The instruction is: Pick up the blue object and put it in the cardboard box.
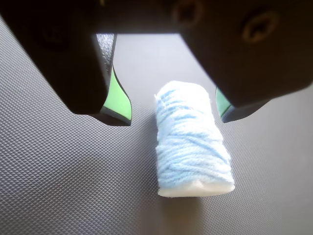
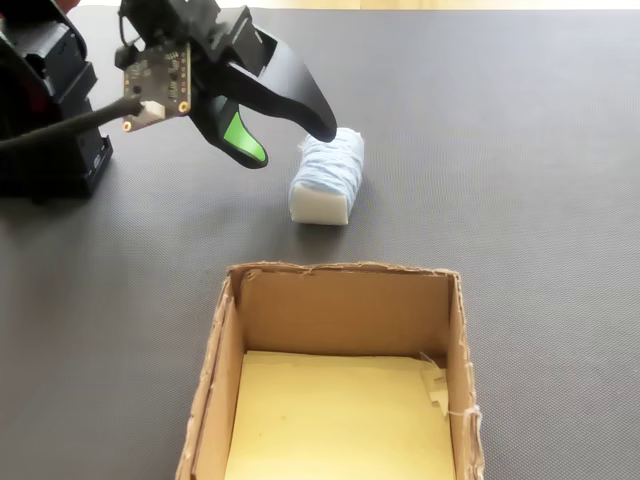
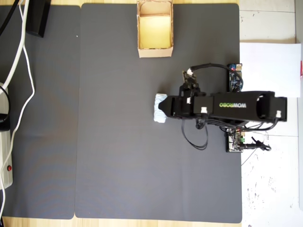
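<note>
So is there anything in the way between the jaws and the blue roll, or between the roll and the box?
Nothing visible. The open gripper is still above and to one side of the blue roll, and only bare mat lies between the roll and the cardboard box.

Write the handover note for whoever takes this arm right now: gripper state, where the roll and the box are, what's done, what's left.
Gripper: open, empty, its fingers still above and short of the blue roll, not closed on it.
Blue roll: lying on its side on the dark mat, outside the box.
Cardboard box: open, flaps up, yellowish floor bare; in the fixed view it sits nearer the camera than the roll, apart from it.
Done: the gripper is near the roll.
Left: bring the fingers down around the roll, close on it, lift, carry it over the box, release.
</note>
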`<state>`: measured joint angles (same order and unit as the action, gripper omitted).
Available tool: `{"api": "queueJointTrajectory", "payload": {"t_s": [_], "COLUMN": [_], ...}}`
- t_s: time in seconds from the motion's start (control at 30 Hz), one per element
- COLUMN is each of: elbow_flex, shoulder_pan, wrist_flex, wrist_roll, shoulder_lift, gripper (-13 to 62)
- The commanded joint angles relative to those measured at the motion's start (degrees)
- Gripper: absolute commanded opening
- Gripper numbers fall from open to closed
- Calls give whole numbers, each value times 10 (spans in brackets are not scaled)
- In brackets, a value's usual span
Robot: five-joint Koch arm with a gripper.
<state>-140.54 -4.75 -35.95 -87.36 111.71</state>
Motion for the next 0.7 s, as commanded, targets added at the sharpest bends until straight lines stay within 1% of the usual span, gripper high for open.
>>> {"api": "queueJointTrajectory", "payload": {"t_s": [0.0, 0.1, 0.4, 0.47, 0.67], "elbow_flex": [69, 103, 148, 144, 117], "shoulder_pan": [6, 5, 3, -1, -10], "wrist_flex": [2, 2, 14, 26, 100], "wrist_roll": [-17, -17, -18, -17, -4], "shoulder_lift": [-23, -80, -201, -213, -216], "gripper": [332, 332, 325, 294, 122]}}
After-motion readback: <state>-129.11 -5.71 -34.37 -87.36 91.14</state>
